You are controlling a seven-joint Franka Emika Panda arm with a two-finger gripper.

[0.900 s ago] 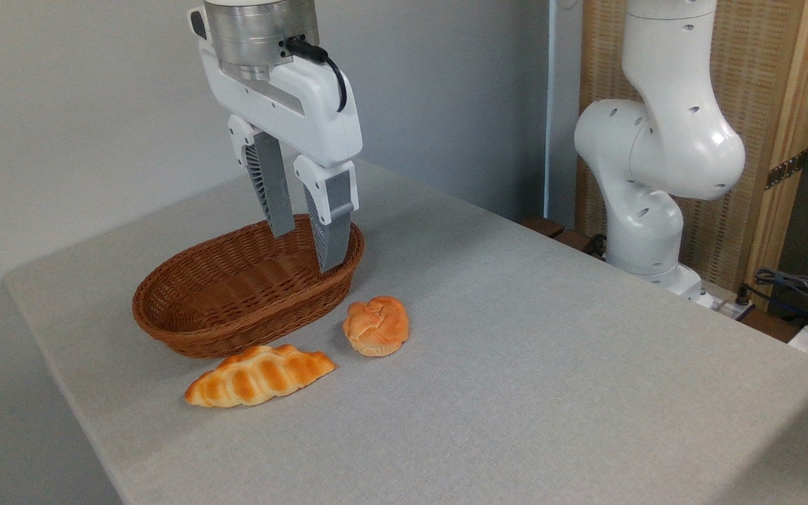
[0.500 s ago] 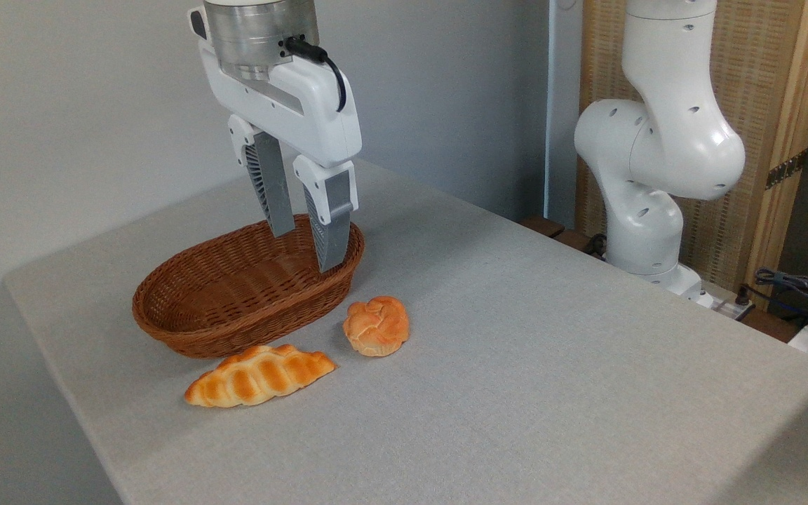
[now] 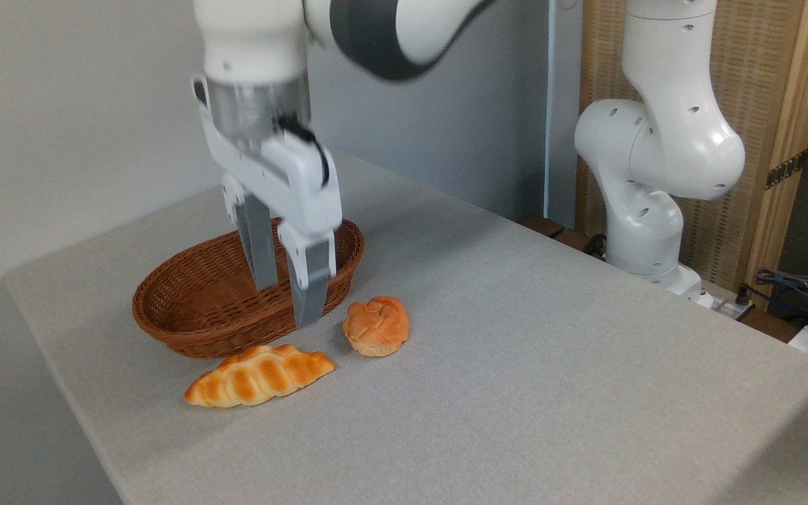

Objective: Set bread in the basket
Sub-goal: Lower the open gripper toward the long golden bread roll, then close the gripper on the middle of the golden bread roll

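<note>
On the grey counter (image 3: 516, 351), the bread (image 3: 259, 375) is lying just in front of the basket (image 3: 186, 308). The hand (image 3: 285, 305) is hovering open above; it risks snagging the bun (image 3: 376, 325) nearby.

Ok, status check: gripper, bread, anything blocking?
Gripper open, empty, above the basket's near rim. Bread on the table in front of the basket, untouched. Small bun close by on the right, not blocking.
</note>
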